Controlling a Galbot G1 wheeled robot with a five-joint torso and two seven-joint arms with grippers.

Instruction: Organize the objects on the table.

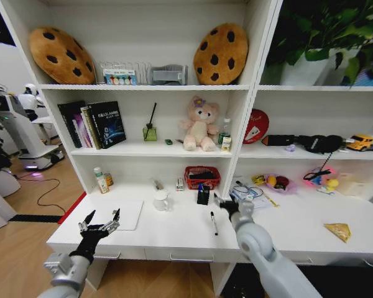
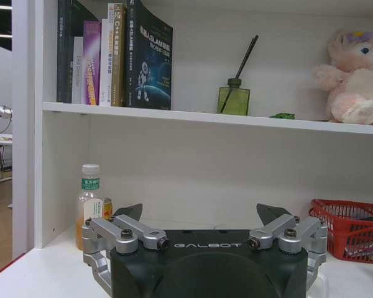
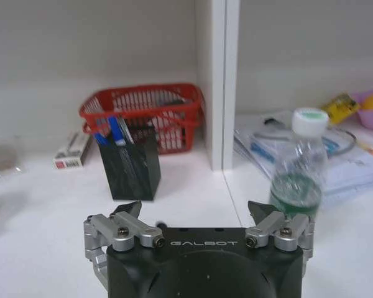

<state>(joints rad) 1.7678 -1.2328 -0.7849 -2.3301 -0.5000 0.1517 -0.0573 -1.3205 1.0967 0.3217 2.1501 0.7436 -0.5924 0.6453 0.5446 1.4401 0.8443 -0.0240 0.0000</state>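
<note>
I see a black pen [image 1: 213,223] lying flat on the white worktop [image 1: 174,233]. Its long side runs from 12 o'clock to 6 o'clock in my head view, tipped a tiny bit. It is thin and dark, and I cannot tell which end is the tip.

At about 11 o'clock from the pen stands a black pen holder [image 1: 202,195]. My right wrist view shows blue-capped pens [image 3: 112,131] standing in that pen holder [image 3: 130,166]. Behind it sits a red basket [image 1: 202,176].

My right gripper [image 1: 230,205] hangs well above the worktop, at about 2 o'clock from the pen and near it. Its jaws are wide apart and hold nothing. The right wrist view shows a small clear bottle [image 3: 300,165] with a white cap standing upright, close beside the right gripper [image 3: 196,211]. I cannot pick that bottle out in the head view.

A white cup [image 1: 161,200] stands at about 10 o'clock from the pen. A yellow wedge [image 1: 338,231] lies far off at 3 o'clock. A white laptop [image 1: 110,215] lies flat and shut at 9 o'clock.

My left gripper [image 1: 99,221] hangs over the laptop's front edge. Its jaws are wide apart and hold nothing. The left wrist view shows an orange drink bottle [image 2: 89,206] past the left gripper [image 2: 200,217], and a tiny green toy car [image 2: 282,116] on the shelf [image 2: 193,116] above.
</note>
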